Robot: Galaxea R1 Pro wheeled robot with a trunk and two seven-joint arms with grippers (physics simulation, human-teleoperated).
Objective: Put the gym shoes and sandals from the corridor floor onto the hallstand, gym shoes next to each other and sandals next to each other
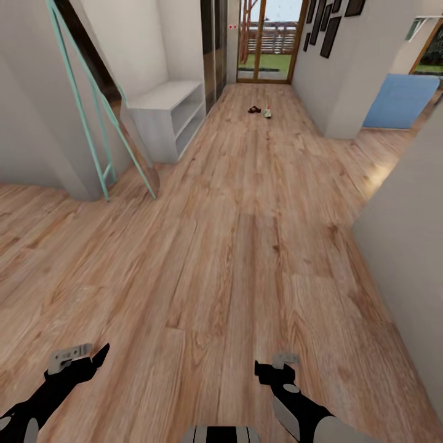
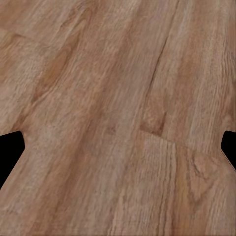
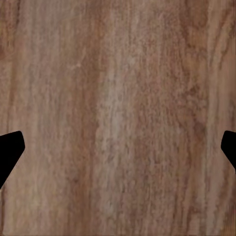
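Far down the corridor floor (image 1: 246,234), a dark sandal (image 1: 253,110) and a pale gym shoe (image 1: 267,112) lie side by side near the glass door. They are small at this distance. The hallstand (image 1: 165,117), a pale grey low bench with open shelves, stands against the left wall, nearer than the shoes. My left gripper (image 1: 86,360) and right gripper (image 1: 274,368) hang low over bare planks, far from the shoes. In the wrist views the left gripper (image 2: 118,152) and right gripper (image 3: 118,152) are open, fingertips wide apart with only wood between them.
A teal-framed leaning panel (image 1: 101,117) stands at the left by a wall corner. A grey wall (image 1: 406,246) juts in at the right. A blue panel (image 1: 400,101) sits in a side opening at the far right. Wide plank floor runs ahead.
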